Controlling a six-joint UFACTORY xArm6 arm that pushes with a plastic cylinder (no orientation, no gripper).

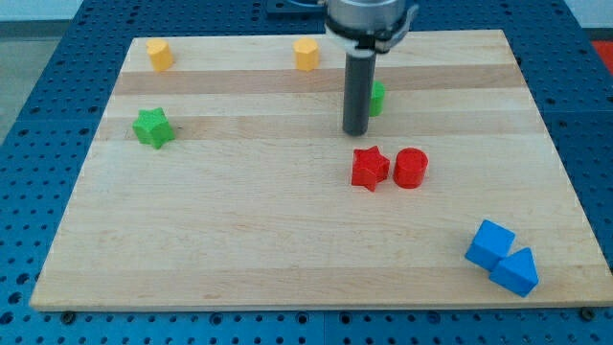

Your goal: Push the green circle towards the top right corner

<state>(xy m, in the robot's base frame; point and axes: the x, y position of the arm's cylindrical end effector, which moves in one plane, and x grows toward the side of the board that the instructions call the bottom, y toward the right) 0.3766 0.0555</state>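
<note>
From where the camera looks, the dark rod comes down over the far middle of the wooden worktop [287, 249], and my tip [355, 132] rests on the wood. The green circle [376, 98] sits just right of the rod, slightly farther back, mostly hidden behind it; whether they touch I cannot tell. My gripper here is only the rod.

Nearer than the tip lie a red star [370, 168] and a red cylinder [410, 168], side by side and just about touching.
</note>
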